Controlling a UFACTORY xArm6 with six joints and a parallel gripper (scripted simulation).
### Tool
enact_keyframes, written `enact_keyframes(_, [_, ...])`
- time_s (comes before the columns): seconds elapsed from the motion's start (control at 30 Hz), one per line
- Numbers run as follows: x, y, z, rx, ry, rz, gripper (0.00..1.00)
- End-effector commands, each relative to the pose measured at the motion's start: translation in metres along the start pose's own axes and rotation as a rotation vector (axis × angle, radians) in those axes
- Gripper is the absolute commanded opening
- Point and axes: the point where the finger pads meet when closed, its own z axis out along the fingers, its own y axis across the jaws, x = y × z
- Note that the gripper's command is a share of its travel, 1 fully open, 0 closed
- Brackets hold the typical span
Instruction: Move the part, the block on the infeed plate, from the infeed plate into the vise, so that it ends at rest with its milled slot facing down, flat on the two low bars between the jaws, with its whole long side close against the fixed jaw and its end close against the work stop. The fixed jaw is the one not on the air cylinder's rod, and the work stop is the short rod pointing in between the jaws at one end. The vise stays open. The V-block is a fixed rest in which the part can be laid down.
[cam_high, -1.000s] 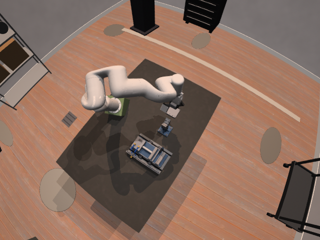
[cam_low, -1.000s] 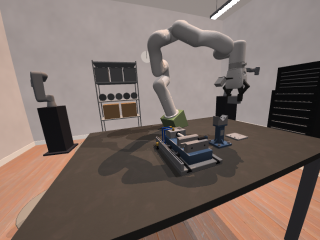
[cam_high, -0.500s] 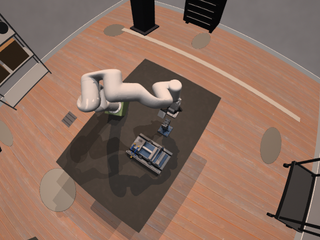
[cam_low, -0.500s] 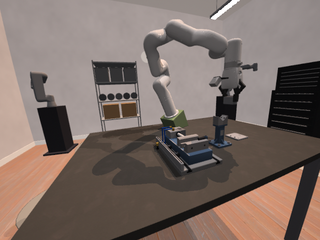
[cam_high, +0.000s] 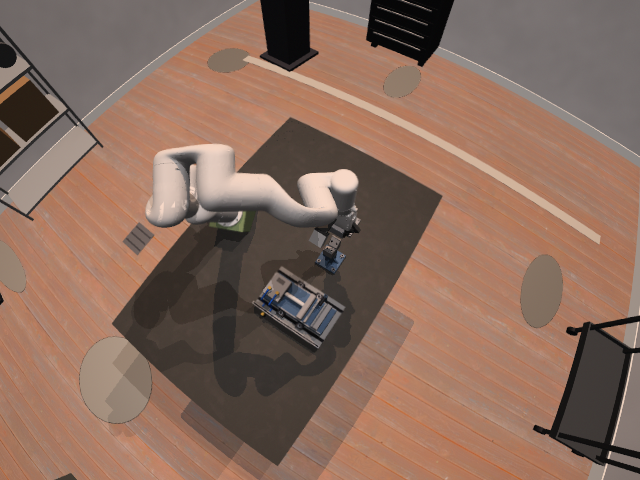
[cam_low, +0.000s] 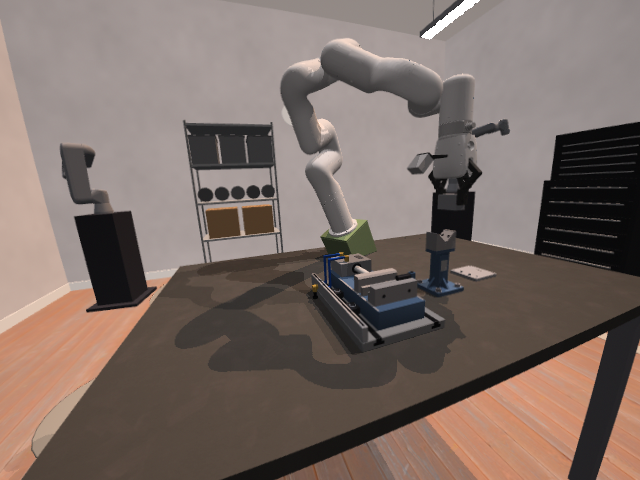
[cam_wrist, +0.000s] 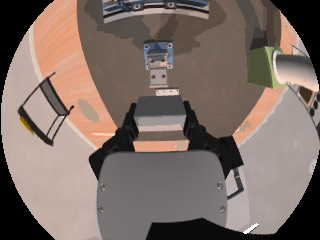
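Observation:
My gripper (cam_low: 454, 192) is shut on the part (cam_wrist: 160, 120), a grey block held between the black fingers high above the table. It hangs almost straight over the V-block (cam_low: 440, 241), a grey V rest on a blue post with a blue foot; the V-block also shows in the wrist view (cam_wrist: 158, 60) and in the top view (cam_high: 330, 258). The infeed plate (cam_low: 473, 272), a flat light-grey plate, lies bare on the table to the right of the V-block. The vise (cam_low: 374, 299) stands open on its grey base, left of the V-block; it also shows in the top view (cam_high: 298, 307). I cannot see the part's slot.
The arm's green base block (cam_low: 348, 238) stands behind the vise. The air cylinder (cam_low: 346, 266) with blue hoses sits at the vise's far end. A black cabinet (cam_low: 594, 196) stands off the table at right, and a shelf rack (cam_low: 235, 186) at the back wall.

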Motion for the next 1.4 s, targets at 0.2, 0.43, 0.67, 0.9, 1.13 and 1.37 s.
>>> enact_keyframes(0.2, [0.016,-0.002,-0.001,0.004,-0.002,0.003,0.00])
enact_keyframes(0.43, [0.024,-0.002,-0.001,0.004,-0.001,0.003,0.00])
enact_keyframes(0.67, [0.026,-0.002,-0.001,0.004,-0.001,0.004,0.00])
enact_keyframes(0.9, [0.027,-0.002,0.000,0.004,-0.001,0.004,0.00])
enact_keyframes(1.13, [0.027,-0.002,0.000,0.004,-0.001,0.004,0.00])
enact_keyframes(1.37, [0.027,-0.002,0.000,0.004,-0.001,0.004,0.00])
